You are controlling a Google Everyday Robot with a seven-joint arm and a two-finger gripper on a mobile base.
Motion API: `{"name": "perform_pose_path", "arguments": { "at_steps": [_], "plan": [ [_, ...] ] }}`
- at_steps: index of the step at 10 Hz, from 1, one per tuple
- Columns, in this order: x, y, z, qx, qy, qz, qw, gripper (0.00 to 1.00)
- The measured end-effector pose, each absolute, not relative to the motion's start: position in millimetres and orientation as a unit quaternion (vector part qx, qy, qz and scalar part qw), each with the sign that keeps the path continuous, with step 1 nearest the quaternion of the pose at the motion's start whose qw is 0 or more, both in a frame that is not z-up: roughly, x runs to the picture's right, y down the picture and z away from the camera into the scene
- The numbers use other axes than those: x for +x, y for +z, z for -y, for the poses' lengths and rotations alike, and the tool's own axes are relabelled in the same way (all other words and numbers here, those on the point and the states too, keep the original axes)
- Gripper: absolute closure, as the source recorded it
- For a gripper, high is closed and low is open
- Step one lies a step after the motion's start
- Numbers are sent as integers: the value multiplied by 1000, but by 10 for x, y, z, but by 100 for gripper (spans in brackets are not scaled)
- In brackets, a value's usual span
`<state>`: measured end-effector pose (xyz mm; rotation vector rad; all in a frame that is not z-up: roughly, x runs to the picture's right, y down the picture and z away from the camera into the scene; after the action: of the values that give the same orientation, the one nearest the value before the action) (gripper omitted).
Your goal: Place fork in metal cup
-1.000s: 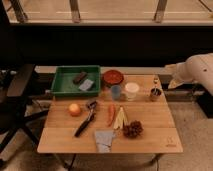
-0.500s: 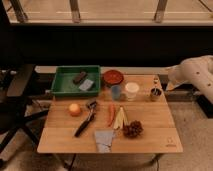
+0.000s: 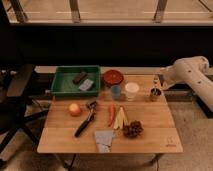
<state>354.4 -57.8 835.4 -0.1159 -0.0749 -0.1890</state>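
While the fork (image 3: 155,86) stands in the metal cup (image 3: 155,94), the gripper (image 3: 158,80) hovers above, fingers apart.

Wooden slatted table (image 3: 161,131), light-toned, rectangular. Rear left: green plastic tray (image 3: 64,86) sat flat on the top. Beside it, rear centre, a red bowl (image 3: 113,77). In front of the bowl, a pale blue cup (image 3: 115,92) and a white cup (image 3: 132,90) stood upright, just beside each other. Metal cup (image 3: 155,94) upright near the rear right edge; the gripper (image 3: 156,83) hung well above and to the right of it, fingers apart. Mid-left: a round orange fruit (image 3: 74,109). Next to it, a black-handled tool (image 3: 85,121) lay diagonally. Centre: a red pepper (image 3: 111,114) just left of pale yellow strips (image 3: 120,117). A brown cluster (image 3: 132,129) near the strips. Front centre: grey cloth (image 3: 104,139), crumpled.
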Motion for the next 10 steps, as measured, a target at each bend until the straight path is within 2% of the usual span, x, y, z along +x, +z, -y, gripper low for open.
{"name": "perform_pose_path", "arguments": {
  "at_steps": [6, 10],
  "plan": [
    [3728, 8717, 870, -69, -62, 54, 994, 29],
    [3781, 8700, 865, -67, -44, 66, 995, 29]
  ]
}}
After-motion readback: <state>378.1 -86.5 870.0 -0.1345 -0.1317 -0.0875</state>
